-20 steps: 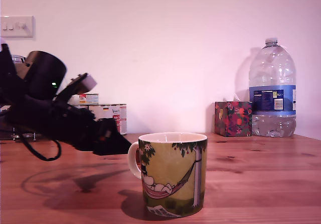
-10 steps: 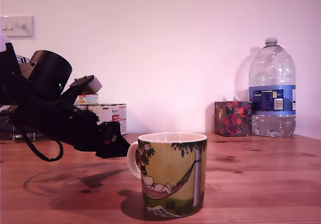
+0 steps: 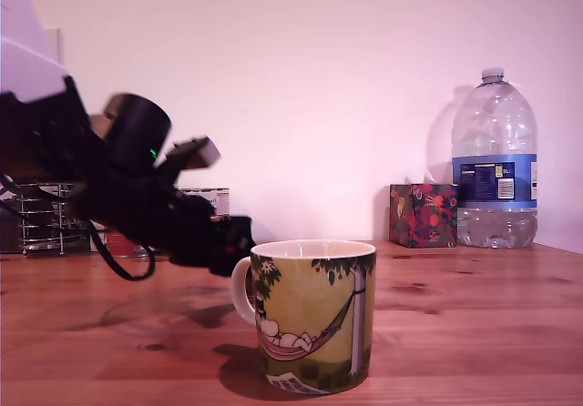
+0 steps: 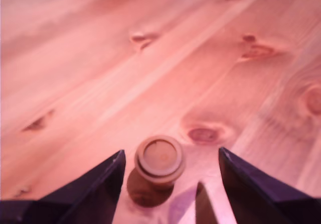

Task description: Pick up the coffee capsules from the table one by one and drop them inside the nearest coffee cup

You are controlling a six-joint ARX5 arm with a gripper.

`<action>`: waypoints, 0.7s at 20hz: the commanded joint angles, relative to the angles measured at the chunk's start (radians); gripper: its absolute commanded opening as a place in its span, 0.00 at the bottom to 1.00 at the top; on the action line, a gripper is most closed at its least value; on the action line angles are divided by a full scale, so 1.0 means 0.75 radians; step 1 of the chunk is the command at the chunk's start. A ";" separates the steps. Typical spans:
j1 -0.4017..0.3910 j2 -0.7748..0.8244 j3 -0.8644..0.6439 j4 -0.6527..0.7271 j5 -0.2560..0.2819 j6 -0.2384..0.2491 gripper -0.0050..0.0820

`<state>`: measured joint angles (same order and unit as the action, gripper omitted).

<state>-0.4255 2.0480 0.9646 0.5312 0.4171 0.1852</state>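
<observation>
On the table: a reddish-brown wooden table (image 3: 474, 315) with grain and dark knots is carrying everything in view.
Gripper: my gripper (image 4: 170, 174) is hanging just above the table with its two dark fingers (image 4: 95, 184) spread wide apart, holding nothing; in the exterior view my gripper (image 3: 228, 247) is sitting just off the cup's handle, on the exterior view's left.
Capsule: one coffee capsule (image 4: 159, 158) is standing on the table between my open fingers, touching neither, its round flat face turning up toward the wrist camera and its shadow falling beside it on the wood.
Capsule in exterior view: I am not seeing it there; my arm and the cup are covering that part of the table.
Cup: the coffee cup (image 3: 314, 319) is standing upright near the front of the table, its white handle pointing toward the exterior view's left, its cream inside showing only at the rim.
Cup contents: I cannot tell from this angle.
Arm: my black arm (image 3: 118, 187) is reaching in from the exterior view's left, blurred, with a small green light glowing on it.
Background: a large water bottle (image 3: 495, 160) and a floral box (image 3: 423, 215) are standing at the far edge on the exterior view's right, and red-and-white tins (image 3: 211, 201) are showing partly behind my arm.
</observation>
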 commanded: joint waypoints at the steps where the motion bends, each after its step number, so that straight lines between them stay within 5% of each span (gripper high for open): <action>1: -0.012 0.054 0.021 -0.042 -0.002 -0.009 0.66; 9: -0.018 0.055 0.044 -0.122 -0.038 -0.008 0.64; 14: -0.017 0.055 0.044 -0.122 -0.045 -0.007 0.37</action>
<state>-0.4370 2.0655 1.0035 0.4377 0.3836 0.1833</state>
